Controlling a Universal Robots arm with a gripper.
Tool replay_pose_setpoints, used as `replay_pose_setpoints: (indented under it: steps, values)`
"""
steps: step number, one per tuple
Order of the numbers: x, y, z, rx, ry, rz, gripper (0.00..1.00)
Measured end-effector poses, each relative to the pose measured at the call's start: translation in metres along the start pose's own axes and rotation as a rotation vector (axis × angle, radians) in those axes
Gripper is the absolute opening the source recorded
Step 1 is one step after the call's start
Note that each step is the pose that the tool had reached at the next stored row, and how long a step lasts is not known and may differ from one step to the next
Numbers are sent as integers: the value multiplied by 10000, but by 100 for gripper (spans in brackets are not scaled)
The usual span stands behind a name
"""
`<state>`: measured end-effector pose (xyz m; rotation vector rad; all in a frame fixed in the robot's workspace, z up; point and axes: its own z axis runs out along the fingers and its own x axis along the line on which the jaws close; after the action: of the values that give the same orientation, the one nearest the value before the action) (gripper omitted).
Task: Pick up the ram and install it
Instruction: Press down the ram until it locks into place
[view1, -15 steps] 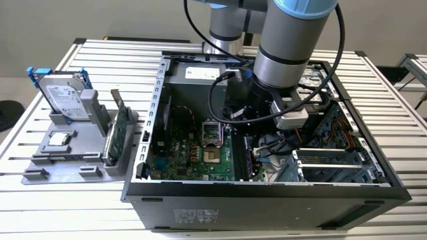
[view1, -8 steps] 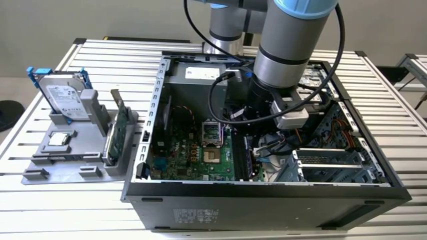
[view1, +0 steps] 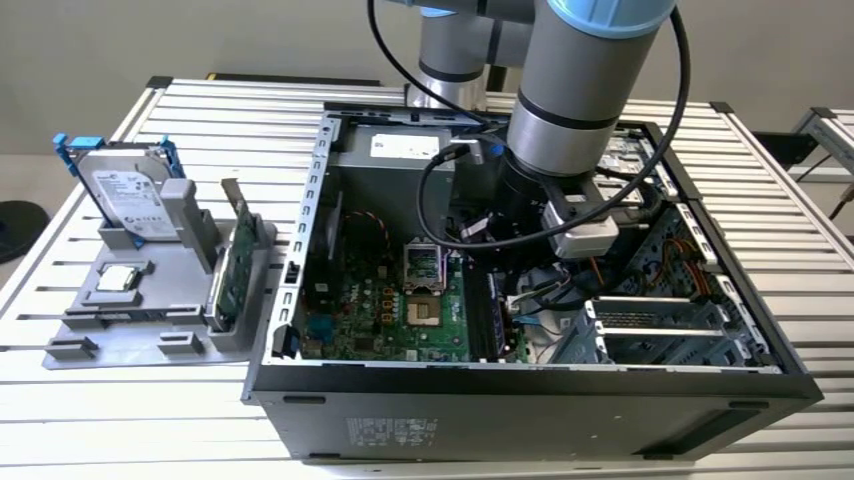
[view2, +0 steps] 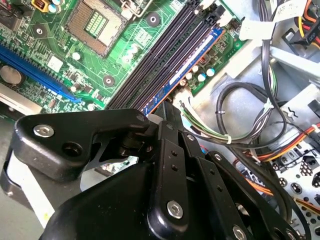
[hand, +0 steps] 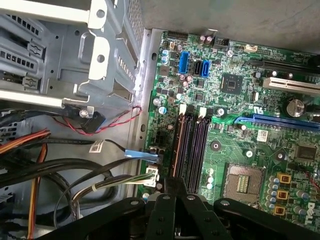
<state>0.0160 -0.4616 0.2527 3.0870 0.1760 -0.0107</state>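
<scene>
The ram (view2: 192, 62) is a thin dark blue stick with a pale label strip. It stands on edge in the outermost of the black memory slots (view2: 165, 55) on the green motherboard (hand: 240, 150), next to the cable side. In the first wrist view the ram (hand: 175, 145) shows edge-on as a thin line. My gripper (view2: 167, 109) is at the stick's near end, and its black fingers look shut on it. In the exterior view the arm's wrist (view1: 561, 205) reaches down into the open computer case (view1: 534, 385).
Bundled cables (view2: 260, 115) lie close beside the slots. The CPU socket (view2: 95, 22) is on the other side, and a metal drive cage (hand: 75, 55) rises nearby. Outside the case, a grey holder (view1: 127, 315) carries a silver hard drive (view1: 127, 190) and an upright green card (view1: 234, 265).
</scene>
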Motion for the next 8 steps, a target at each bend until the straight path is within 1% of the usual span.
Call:
replay_pose_setpoints:
  steps: [8]
  values:
    - [0,0,0,-1,5,-66,0]
